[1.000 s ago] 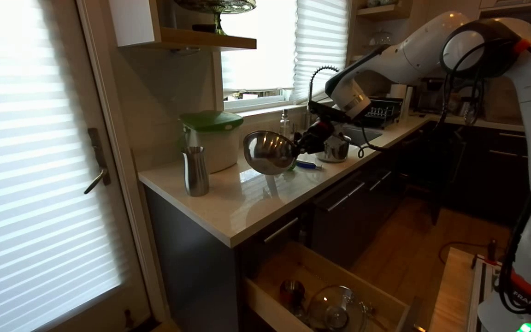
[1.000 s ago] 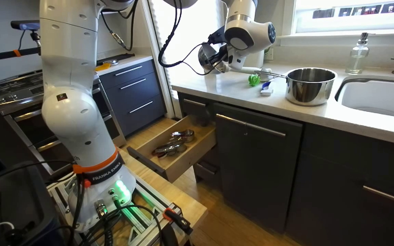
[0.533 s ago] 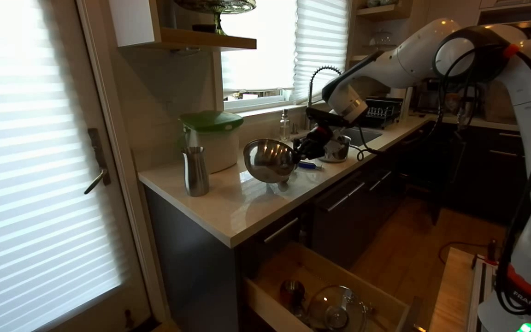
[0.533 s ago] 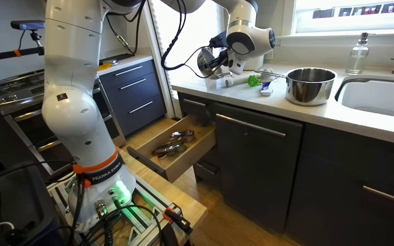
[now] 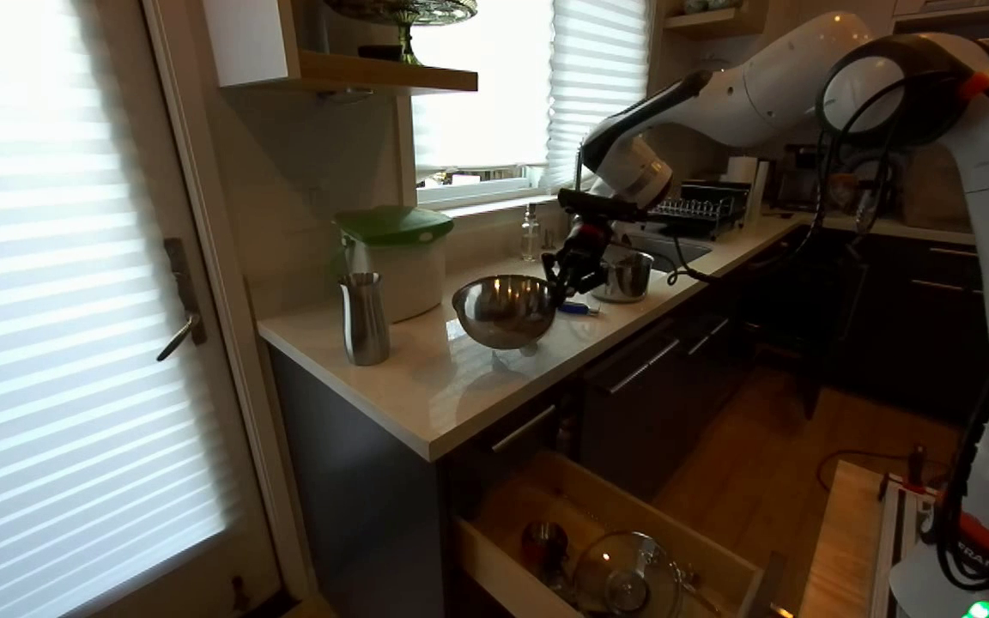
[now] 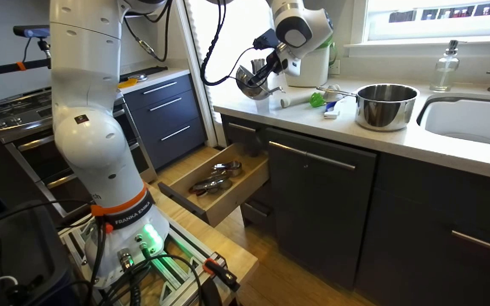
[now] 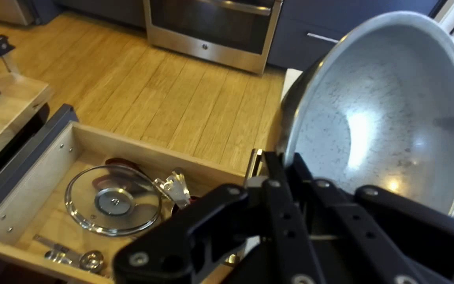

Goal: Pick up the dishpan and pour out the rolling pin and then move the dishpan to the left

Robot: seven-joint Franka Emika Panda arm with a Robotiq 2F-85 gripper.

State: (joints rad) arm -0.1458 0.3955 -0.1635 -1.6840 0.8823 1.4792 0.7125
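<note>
I am looking at a pale counter (image 5: 426, 395) with the robot arm (image 6: 92, 148) arching over it, and beneath it a drawer (image 6: 238, 195) is standing open. Farther along the counter, a steel pot (image 6: 384, 111) is sitting. Toward the counter's end the shiny dishpan (image 5: 505, 313) is being held by its rim, leaning, just above the surface or touching it; I am not able to tell which. The rolling pin (image 6: 297, 99), as I am reading that pale cylinder, is lying on the counter near it, so I am judging the pouring finished and the shift to the left the step in hand. Doing it well would mean leveling the dishpan gently, since all its weight is pulling on one edge and could be twisting it; carrying it clear of both the rolling pin and the tall canister (image 5: 365, 319); and letting the whole base settle before loosening anything. The gripper (image 7: 287, 161) is pinching the thin rim, its jaws closed on the dishpan. The wrist view is giving me that pinch plainly, along with the bare inside of the dishpan, while in both exterior views the grip is showing dark but still readable. The rolling pin, though, is showing in an exterior view and not from the wrist.
</note>
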